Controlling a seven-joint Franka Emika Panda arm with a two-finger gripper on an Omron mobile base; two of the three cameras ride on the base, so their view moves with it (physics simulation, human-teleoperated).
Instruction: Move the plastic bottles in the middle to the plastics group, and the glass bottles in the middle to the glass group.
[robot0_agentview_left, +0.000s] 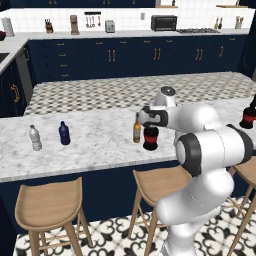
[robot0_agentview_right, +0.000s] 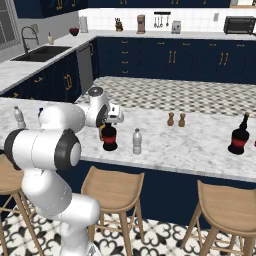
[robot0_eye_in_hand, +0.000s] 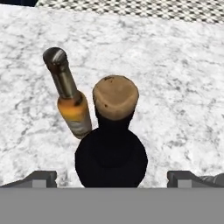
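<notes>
Base cams rear L/R share counter (robot0_agentview_left: 90, 140); hand cam close overhead

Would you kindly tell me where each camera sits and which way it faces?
Left base view: behind the arm's left, facing the marble counter; arm at right.
Right base view: behind its right, same counter; arm at left, water bottle beside it.
Hand view: on the hand, looking down on the black bottle between the open pincer tips.
Shared: all three show the black bottle and amber bottle.
</notes>
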